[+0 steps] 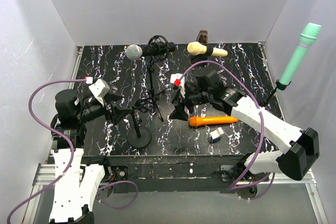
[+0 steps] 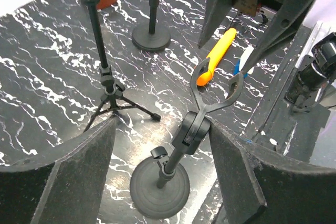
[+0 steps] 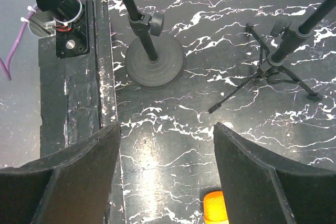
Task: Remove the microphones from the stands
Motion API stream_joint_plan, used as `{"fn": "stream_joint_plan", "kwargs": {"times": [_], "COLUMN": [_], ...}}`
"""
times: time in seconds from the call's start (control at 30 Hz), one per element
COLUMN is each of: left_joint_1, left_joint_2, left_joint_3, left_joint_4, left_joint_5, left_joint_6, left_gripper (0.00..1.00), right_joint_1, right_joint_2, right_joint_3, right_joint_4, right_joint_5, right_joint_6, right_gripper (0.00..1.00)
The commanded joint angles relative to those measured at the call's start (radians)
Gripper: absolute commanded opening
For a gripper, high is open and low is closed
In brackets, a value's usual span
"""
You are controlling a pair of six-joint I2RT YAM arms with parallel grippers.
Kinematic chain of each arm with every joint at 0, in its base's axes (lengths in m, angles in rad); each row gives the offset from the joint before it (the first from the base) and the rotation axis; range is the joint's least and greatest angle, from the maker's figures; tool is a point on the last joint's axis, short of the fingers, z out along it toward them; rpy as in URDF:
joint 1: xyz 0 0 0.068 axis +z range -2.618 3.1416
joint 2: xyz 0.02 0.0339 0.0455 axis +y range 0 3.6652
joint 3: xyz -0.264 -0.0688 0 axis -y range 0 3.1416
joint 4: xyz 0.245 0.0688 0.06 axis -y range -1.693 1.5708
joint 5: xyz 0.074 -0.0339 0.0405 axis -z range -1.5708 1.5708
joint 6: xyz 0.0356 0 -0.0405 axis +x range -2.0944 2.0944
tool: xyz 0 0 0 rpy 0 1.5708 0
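Left gripper (image 2: pixel 161 124): fingers spread, flanking neck of round-base stand (image 2: pixel 159 188), clip (image 2: pixel 202 107) empty.
Right gripper (image 3: pixel 167 129): spread, empty.
Orange microphone (image 2: pixel 216 56): lying on table (image 2: pixel 47 66), near stand.
Hazard: left finger snags clip on withdrawal, stand topples; microphone may roll.

Even, diffuse white light fills the booth. The pale walls (image 1: pixel 157 3) are bright and almost shadowless. The black marbled surface (image 3: pixel 157 166) carries a soft sheen near the middle of the right wrist view. The shadow under the stand base (image 3: pixel 155 64) is faint. The top view is sharp. In both wrist views the fingers (image 2: pixel 79 182) are dark and slightly soft, and straight lines bow toward the edges.
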Motion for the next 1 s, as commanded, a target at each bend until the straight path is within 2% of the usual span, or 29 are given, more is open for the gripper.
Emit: {"fn": "stream_joint_plan", "kwargs": {"times": [0.0,0.07,0.17,0.27,0.37,0.4,0.53,0.63,0.8,0.97], "left_joint_1": [-0.003,-0.003,-0.006,-0.02,-0.046,-0.091,-0.158,-0.201,-0.239,-0.254], "left_joint_2": [0.038,0.064,0.104,0.135,0.173,0.19,0.25,0.296,0.33,0.356], "left_joint_3": [0.025,0.025,0.024,0.014,0.016,0.017,0.031,0.056,0.085,0.063], "left_joint_4": [-0.037,-0.037,-0.029,-0.015,-0.014,-0.015,-0.015,-0.015,-0.071,-0.113], "left_joint_5": [0.026,0.072,0.143,0.285,0.426,0.46,0.516,0.55,0.528,0.504], "left_joint_6": [0.006,0.006,0.039,0.1,0.135,0.147,0.207,0.242,0.365,0.459], "left_gripper": [0.69,0.65,0.49,0.33,0.1,0.0,0.0,0.0,0.0,0.0], "right_joint_1": [0.015,0.015,0.015,0.016,0.016,0.016,0.015,0.016,0.028,0.029], "right_joint_2": [0.004,0.01,0.026,0.046,0.066,0.073,0.105,0.142,0.182,0.268], "right_joint_3": [0.047,0.05,0.047,0.04,0.043,0.046,0.046,0.047,-0.014,-0.006], "right_joint_4": [0.047,0.044,0.032,0.01,-0.024,-0.036,-0.042,-0.057,0.057,0.133], "right_joint_5": [0.012,0.041,0.056,0.001,-0.081,-0.098,-0.164,-0.284,-0.332,-0.371], "right_joint_6": [0.04,0.045,0.036,0.013,-0.003,-0.01,-0.021,-0.056,-0.026,0.014], "right_gripper": [0.77,0.77,0.77,0.77,0.76,0.76,0.72,0.7,0.72,0.71]}}
